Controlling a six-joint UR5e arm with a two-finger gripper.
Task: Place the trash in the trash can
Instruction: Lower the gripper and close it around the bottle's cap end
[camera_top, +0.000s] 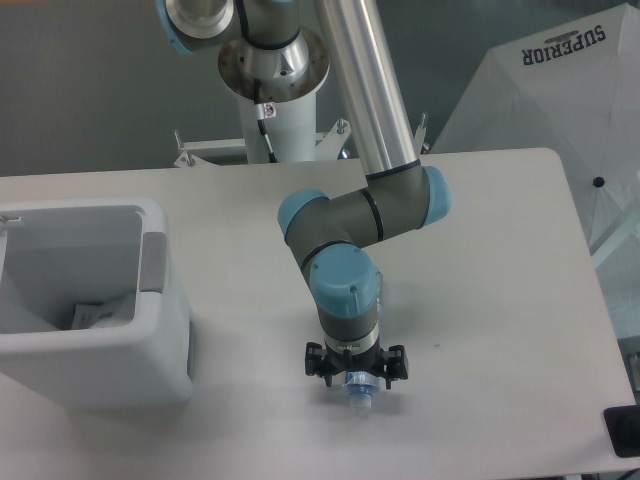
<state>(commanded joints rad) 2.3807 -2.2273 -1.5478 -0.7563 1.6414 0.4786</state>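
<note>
While I watch from the fixed camera, the arm's end effector (357, 374) points straight down over the worktop (480, 300), near the front edge and somewhat right of the middle. Its two dark fingers (317, 362) stand wide open on either side of the bottle (358, 390), and they do not hold it yet: the clear body sits between them and the bluish cap end pokes out below, towards the front edge. The bottle rests on the worktop; a soft shadow lies right under it.

The trash can (150, 360) stands at the left edge of the worktop, well apart from the end effector, open at the top, with its grey panel (153, 262) on the rim facing the arm. Inside it, low against the near wall, I can see the small plastic bag (100, 314) with its white labels, already in the can.

Behind the worktop's back edge rises the arm's white base column (280, 120). Off the right edge stands a white umbrella-like cover (560, 110) with dark lettering, and a dark object (623, 432) shows at the front right corner.
</note>
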